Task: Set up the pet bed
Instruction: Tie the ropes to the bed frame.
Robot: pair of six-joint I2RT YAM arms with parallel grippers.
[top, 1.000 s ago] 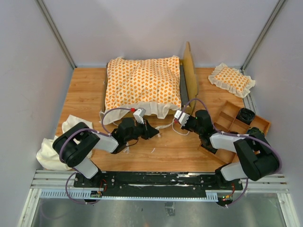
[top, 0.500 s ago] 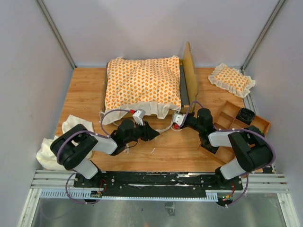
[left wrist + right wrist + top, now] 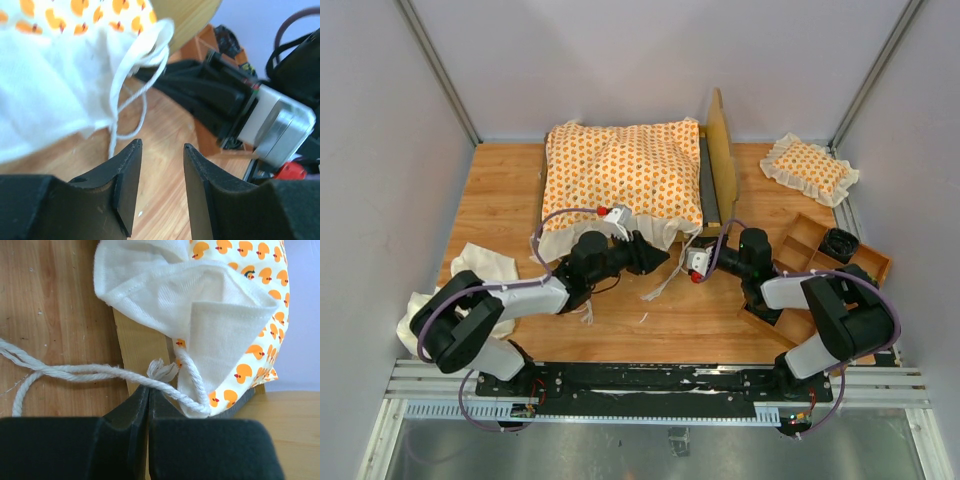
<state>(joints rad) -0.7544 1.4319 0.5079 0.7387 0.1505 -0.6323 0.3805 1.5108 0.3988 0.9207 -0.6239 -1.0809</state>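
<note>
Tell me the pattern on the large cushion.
The cushion: small orange ducks on white; clearest from right wrist.

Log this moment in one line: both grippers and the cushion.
cushion: lying on bed frame | left gripper: open, empty, near cushion edge | right gripper: shut on tie string

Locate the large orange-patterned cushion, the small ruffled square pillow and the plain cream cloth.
Large orange-patterned cushion (image 3: 620, 180): top view, patterned middle.
Small ruffled square pillow (image 3: 810, 167): top view, centre.
Plain cream cloth (image 3: 485, 265): top view, upper fold.

Bright, even light; wrist views blur up close.
</note>
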